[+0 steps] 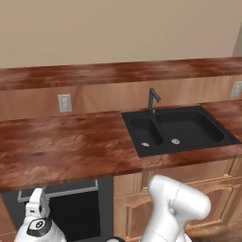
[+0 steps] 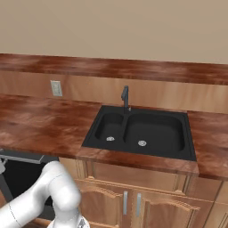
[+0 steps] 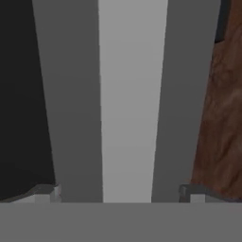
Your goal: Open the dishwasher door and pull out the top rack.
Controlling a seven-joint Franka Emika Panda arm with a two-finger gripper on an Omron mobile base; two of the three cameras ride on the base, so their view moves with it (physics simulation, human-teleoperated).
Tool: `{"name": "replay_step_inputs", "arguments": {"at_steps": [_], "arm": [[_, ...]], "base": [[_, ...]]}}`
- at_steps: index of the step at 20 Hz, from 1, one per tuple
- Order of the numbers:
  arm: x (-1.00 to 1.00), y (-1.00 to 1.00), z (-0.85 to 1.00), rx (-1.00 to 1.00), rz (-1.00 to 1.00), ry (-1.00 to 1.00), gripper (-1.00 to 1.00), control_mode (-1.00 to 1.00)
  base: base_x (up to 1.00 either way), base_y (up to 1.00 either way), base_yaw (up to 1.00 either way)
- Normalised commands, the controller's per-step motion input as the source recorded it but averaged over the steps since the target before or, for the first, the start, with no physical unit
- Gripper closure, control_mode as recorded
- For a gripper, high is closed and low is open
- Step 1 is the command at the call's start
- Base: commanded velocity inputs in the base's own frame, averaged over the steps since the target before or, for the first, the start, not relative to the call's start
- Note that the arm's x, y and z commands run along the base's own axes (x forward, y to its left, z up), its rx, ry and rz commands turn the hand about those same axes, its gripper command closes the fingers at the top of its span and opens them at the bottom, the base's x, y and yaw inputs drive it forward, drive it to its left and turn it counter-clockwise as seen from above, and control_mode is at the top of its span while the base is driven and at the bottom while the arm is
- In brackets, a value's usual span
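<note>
The dishwasher door (image 1: 78,212) is a black panel standing upright under the counter's left part, also seen at the lower left as the dishwasher door (image 2: 20,176). Its silver bar handle (image 1: 61,190) runs along the top. My gripper (image 1: 41,193) is at the handle's left end. In the hand view the handle (image 3: 127,94) runs straight through the middle, and my gripper (image 3: 120,194) is open with one fingertip (image 3: 45,193) on each side of the bar, neither pressing on it. The top rack is hidden behind the door.
A reddish wooden counter (image 1: 61,146) overhangs the door. A black double sink (image 1: 177,130) with a dark faucet (image 1: 152,99) lies to the right. Wooden cabinet doors (image 2: 133,200) stand below the sink. My white arm (image 1: 172,208) bends low in front of them.
</note>
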Motion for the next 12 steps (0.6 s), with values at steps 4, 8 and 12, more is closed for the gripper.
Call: {"name": "replay_step_inputs", "arguments": {"at_steps": [4,8,12], "arm": [[0.51,0.00,-0.76,0.00,0.00,0.00,-1.00,-1.00],[0.31,0.00,-0.61,0.00,0.00,0.00,-1.00,-1.00],[0.22,0.00,-0.35,0.00,0.00,-0.03,-1.00,-1.00]], "base": [[0.00,0.00,0.00],[0.00,0.00,0.00],[0.00,0.00,0.00]]}}
